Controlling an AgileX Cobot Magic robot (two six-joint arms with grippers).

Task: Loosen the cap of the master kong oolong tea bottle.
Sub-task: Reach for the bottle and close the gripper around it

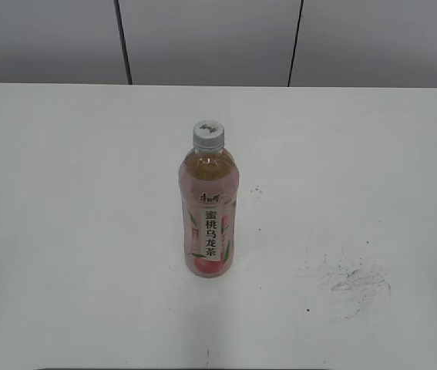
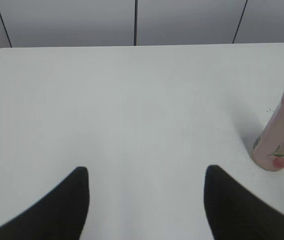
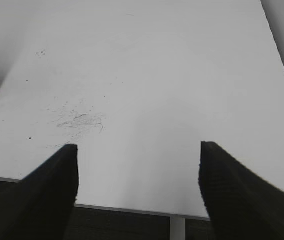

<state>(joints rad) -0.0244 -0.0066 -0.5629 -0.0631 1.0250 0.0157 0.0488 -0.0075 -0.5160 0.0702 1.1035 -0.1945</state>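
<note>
Oolong tea bottle [image 1: 208, 212] upright w/ amber tea, cap [image 1: 209, 133] on

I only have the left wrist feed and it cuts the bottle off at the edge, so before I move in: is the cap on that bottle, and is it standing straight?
Observer: Yes. The small white-grey ribbed plastic cap sits on the slim clear plastic bottle of amber tea with a pink peach label, which stands upright on the white table.
Operator: Is the other arm near it?
Observer: No. The right gripper is open over the table's near edge, with nothing between its fingers.
Operator: Anything on the table on that side?
Observer: Only dark scuff marks, to the right of the bottle and nearer the camera.
</note>
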